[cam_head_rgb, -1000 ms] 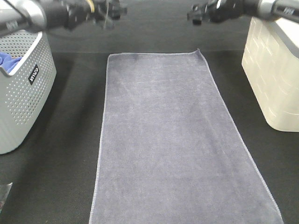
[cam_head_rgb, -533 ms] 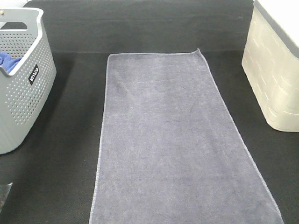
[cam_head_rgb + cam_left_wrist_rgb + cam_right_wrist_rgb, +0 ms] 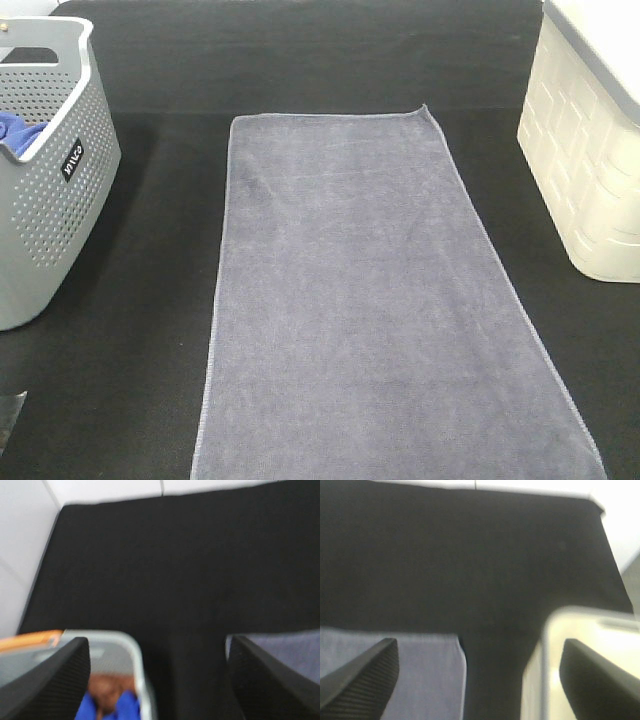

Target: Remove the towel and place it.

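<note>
Grey-lavender towel (image 3: 385,300) flat, one grey basket (image 3: 45,200), one cream bin (image 3: 590,170), both grippers' fingers (image 3: 45,680) spread, empty

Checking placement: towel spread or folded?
Spread. The towel lies flat in one layer on the black table, hem visible along its edges.

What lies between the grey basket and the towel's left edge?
Only bare black table mat lies between the grey basket and the towel, shown in the exterior high view.

Towel (image 3: 375,300), baskets on black table (image 3: 150,400)
</note>
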{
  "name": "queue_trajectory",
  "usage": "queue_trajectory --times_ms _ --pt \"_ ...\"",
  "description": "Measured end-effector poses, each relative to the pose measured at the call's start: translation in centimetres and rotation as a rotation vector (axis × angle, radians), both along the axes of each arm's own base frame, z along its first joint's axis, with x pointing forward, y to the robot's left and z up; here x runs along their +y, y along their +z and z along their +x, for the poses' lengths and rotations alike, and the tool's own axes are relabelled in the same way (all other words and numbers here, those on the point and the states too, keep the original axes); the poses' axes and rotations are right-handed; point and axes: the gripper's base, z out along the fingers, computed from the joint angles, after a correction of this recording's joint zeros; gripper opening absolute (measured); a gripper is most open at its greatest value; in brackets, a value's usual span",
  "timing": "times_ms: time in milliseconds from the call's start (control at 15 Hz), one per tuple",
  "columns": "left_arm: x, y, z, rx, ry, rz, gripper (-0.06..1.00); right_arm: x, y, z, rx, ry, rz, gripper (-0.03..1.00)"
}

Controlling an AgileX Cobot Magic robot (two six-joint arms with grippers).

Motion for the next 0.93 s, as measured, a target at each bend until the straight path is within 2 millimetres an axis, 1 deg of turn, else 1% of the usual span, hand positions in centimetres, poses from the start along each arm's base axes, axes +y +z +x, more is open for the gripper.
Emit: queue_trajectory --times_ms 133,200,267,400,533,667,733,800,933 --pt "0.7 0.4 -1.9 0.129 0.021 0.032 0.73 -0.6 0.7 -2.2 0.118 -0.032 -0.009 0.82" --pt "0.9 0.7 -2.5 0.152 0.015 0.042 0.73 -0.9 0.7 -2.9 0.172 -0.043 -0.016 0.82" --pt "0.9 1.3 -3.0 0.150 -0.010 0.048 0.73 -0.9 0.6 -3.2 0.203 -0.041 -0.025 0.82" --pt "0.6 1.9 -4.3 0.167 -0.075 0.022 0.73 -0.8 -0.5 -3.5 0.259 -0.014 -0.032 0.82" --pt "1.0 2.1 -6.2 0.194 -0.093 0.022 0.73 -0.7 -2.0 -4.3 0.335 0.009 -0.027 0.82" --pt "1.7 0.3 -8.8 0.286 -0.091 0.046 0.73 -0.8 -3.3 -6.0 0.411 0.023 -0.019 0.82" --pt "2.2 -0.6 -10.2 0.329 -0.079 0.046 0.73 -1.0 -3.8 -7.4 0.447 0.028 -0.018 0.82" --pt "3.0 -2.1 -12.7 0.392 -0.059 0.045 0.73 -1.4 -5.0 -9.1 0.508 0.030 -0.021 0.82" --pt "4.2 -3.9 -16.4 0.458 -0.047 0.054 0.73 -2.0 -6.9 -11.8 0.591 0.027 -0.037 0.82"
